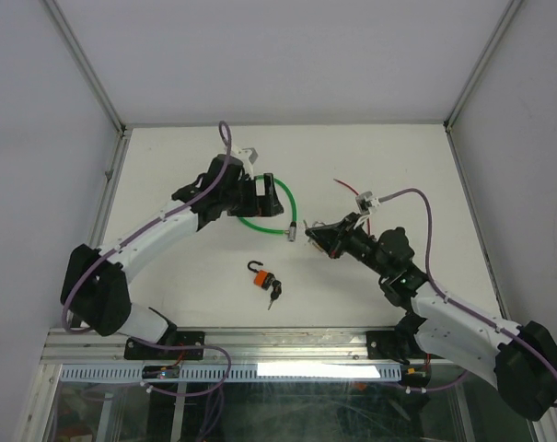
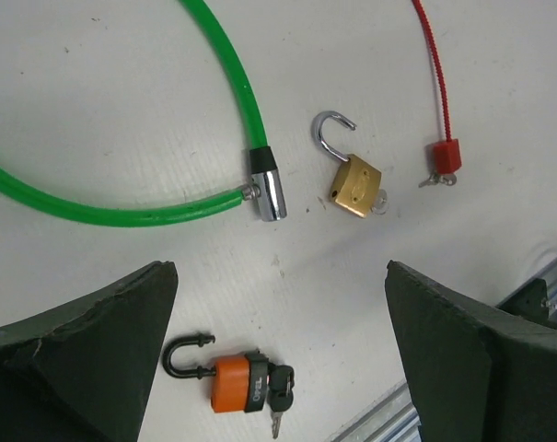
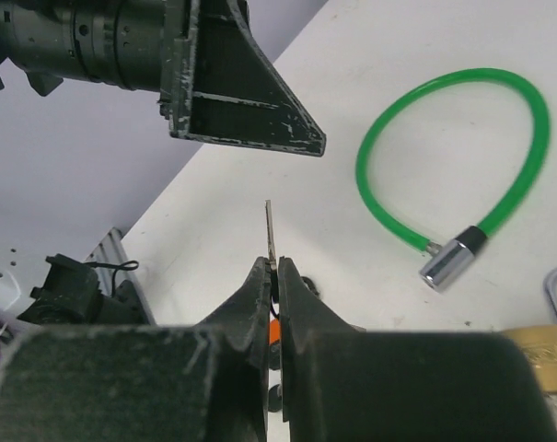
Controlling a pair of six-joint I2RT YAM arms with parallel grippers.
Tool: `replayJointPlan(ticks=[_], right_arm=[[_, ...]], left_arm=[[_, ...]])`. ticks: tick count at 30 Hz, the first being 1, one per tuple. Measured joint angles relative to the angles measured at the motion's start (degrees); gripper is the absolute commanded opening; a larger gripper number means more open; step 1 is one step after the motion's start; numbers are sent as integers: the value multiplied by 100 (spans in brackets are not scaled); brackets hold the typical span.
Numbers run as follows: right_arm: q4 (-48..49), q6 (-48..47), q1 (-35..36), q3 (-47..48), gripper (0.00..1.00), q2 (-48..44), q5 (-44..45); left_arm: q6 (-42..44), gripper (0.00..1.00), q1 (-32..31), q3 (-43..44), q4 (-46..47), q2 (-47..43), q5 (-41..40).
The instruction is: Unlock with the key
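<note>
Our right gripper (image 3: 274,267) is clenched on a thin silver key (image 3: 270,235), centre frame. The brass padlock (image 2: 356,184), shackle open, lies right of centre beyond our released left gripper (image 2: 278,304).

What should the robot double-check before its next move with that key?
1. Key firmly held: ok, the right gripper is shut on it, blade sticking out.
2. Left gripper free to help: ok, open and holding nothing.
3. Cable lock in clear view: ok, loop closed, chrome head uncovered.
4. Brass padlock needs unlocking: no, its shackle is already open.
5. Orange padlock shackle open: ok, one leg stands clear of the body.
6. Key fits the cable lock: cannot tell.
</note>
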Motion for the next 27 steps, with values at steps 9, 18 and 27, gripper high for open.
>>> replayJointPlan(ticks=[9, 18, 27], right_arm=[[-955, -254, -26, -186, 0, -730, 678], [-1471, -321, -39, -223, 0, -1049, 964], [-1792, -337, -55, -258, 0, -1246, 1108]], left_arm=[[0, 97, -570, 1550, -800, 2050, -824], [168, 80, -1176, 3062, -1753, 3786, -1655], [404, 61, -1434, 3720, -2347, 4435, -1871]])
